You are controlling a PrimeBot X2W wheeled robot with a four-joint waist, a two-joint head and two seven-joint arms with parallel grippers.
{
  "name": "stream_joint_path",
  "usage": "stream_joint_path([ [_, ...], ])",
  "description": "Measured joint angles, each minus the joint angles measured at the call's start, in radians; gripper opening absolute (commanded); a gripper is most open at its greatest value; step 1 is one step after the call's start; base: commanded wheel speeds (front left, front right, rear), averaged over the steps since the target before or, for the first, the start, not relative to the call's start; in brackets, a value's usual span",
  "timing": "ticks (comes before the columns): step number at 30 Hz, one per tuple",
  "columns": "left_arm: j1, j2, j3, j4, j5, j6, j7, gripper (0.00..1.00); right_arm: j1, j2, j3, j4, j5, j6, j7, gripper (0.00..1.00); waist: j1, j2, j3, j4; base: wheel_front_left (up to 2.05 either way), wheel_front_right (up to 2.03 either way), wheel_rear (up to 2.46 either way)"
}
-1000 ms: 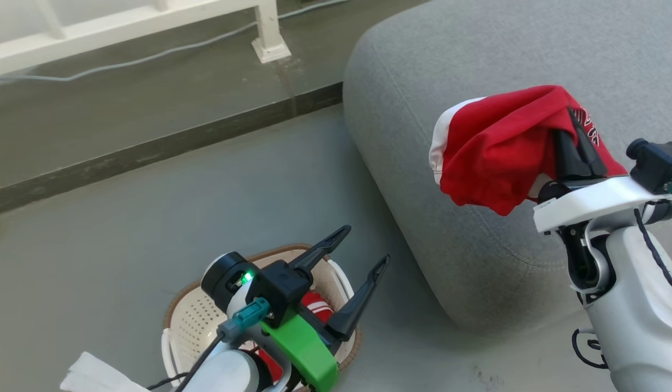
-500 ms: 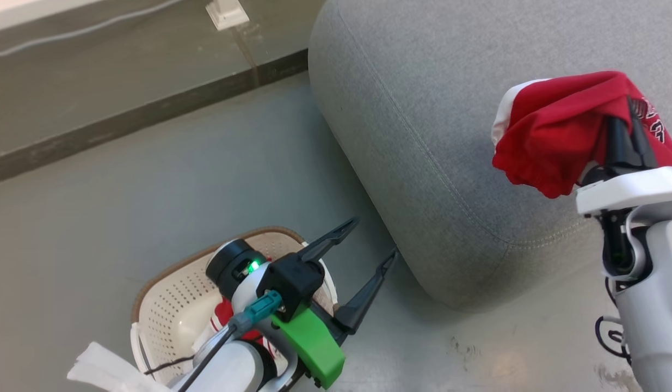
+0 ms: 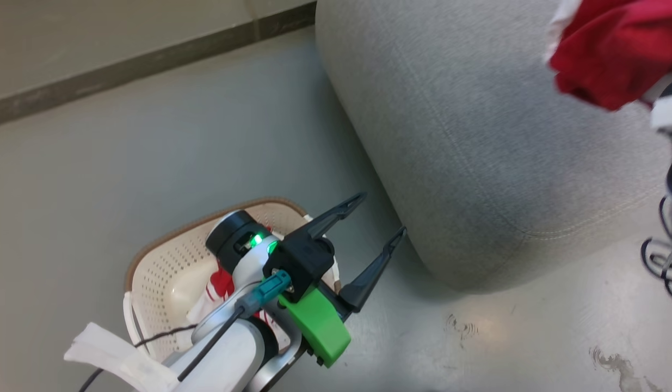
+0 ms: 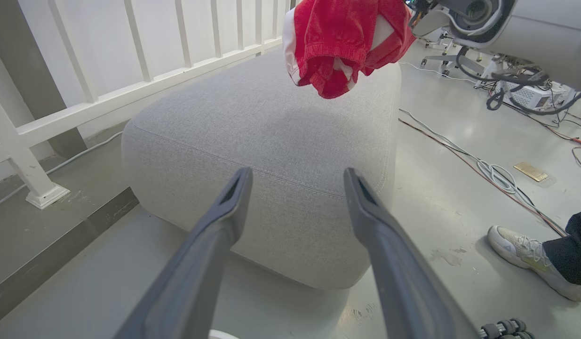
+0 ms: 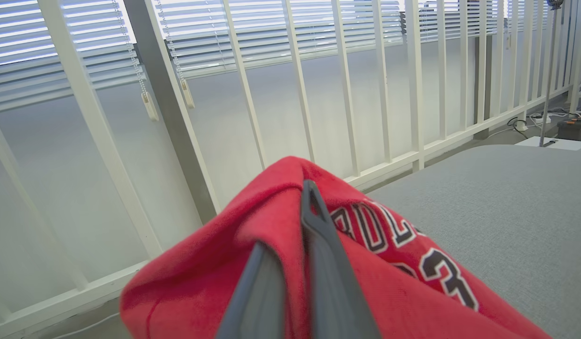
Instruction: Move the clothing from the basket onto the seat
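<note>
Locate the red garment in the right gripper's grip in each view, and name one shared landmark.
Head view: garment at upper right corner, above the seat.
Left wrist view: garment top centre, hanging over the seat.
Right wrist view: garment bottom centre, seat at right.
Shared landmark: the grey seat.

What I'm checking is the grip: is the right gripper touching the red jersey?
Touching. The right wrist view shows the right gripper shut, with the red jersey pinched between its jaws and draped down both sides.
</note>
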Motion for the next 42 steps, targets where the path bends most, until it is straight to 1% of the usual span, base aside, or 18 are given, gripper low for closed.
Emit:
stream_joint_path([
  [5, -0.034, -0.001, -0.003, -0.012, 0.007, 0.0, 0.017, 1.0, -0.094, -0.024, -0.049, 0.035, 0.017, -0.002, 0.0, 0.0, 0.0001, 0.0, 0.056, 0.028, 0.0, 0.0, 0.0],
  [10, -0.064, -0.001, -0.004, -0.031, 0.04, -0.001, 0.032, 1.0, -0.162, -0.055, -0.093, 0.082, 0.036, -0.01, -0.003, 0.0, 0.0, 0.0, 0.108, 0.055, 0.0, 0.0, 0.0],
  [16, -0.093, -0.001, -0.005, -0.035, 0.048, -0.008, 0.039, 1.0, -0.222, -0.063, -0.101, 0.15, 0.042, -0.01, -0.003, 0.0, 0.0001, 0.0, 0.175, 0.082, 0.0, 0.0, 0.0],
  [20, -0.115, -0.001, -0.005, -0.036, 0.055, -0.01, 0.042, 1.0, -0.235, -0.062, -0.113, 0.213, 0.053, -0.018, -0.003, 0.0, 0.0001, 0.0, 0.217, 0.097, 0.0, 0.0, 0.0],
  [27, -0.141, -0.001, -0.004, -0.034, 0.056, -0.017, 0.042, 1.0, -0.241, -0.066, -0.118, 0.309, 0.06, -0.018, -0.003, 0.0, 0.0002, 0.0, 0.275, 0.12, 0.0, 0.0, 0.0],
  [34, -0.145, 0.0, -0.002, -0.008, 0.056, -0.018, 0.033, 1.0, -0.248, -0.058, -0.115, 0.385, 0.058, -0.016, -0.003, 0.0, 0.0001, 0.0, 0.298, 0.13, 0.0, 0.0, 0.0],
  [35, -0.145, 0.001, -0.002, -0.004, 0.056, -0.018, 0.031, 1.0, -0.254, -0.058, -0.115, 0.389, 0.058, -0.014, -0.003, 0.21, 0.0001, 0.0, 0.297, 0.129, 0.0, 0.0, 0.0],
  [36, -0.145, 0.002, 0.0, 0.001, 0.056, -0.018, 0.024, 1.0, -0.261, -0.057, -0.115, 0.393, 0.055, -0.013, -0.003, 0.46, 0.0001, 0.0, 0.296, 0.128, 0.0, 0.0, 0.0],
  [37, -0.145, 0.004, 0.001, 0.005, 0.056, -0.018, 0.023, 1.0, -0.266, -0.055, -0.115, 0.396, 0.055, -0.013, -0.003, 0.85, 0.0002, 0.0, 0.293, 0.127, 0.0, 0.0, 0.0],
  [38, -0.145, 0.006, 0.001, 0.008, 0.056, -0.018, 0.022, 1.0, -0.268, -0.054, -0.113, 0.4, 0.052, -0.008, -0.003, 1.0, 0.0002, 0.0, 0.29, 0.127, 0.0, 0.0, 0.0],
  [42, -0.145, 0.006, 0.009, 0.02, 0.056, -0.021, -0.003, 1.0, -0.269, -0.056, -0.103, 0.422, 0.027, 0.002, -0.003, 1.0, 0.0001, 0.0, 0.273, 0.124, 0.0, 0.0, 0.0],
])
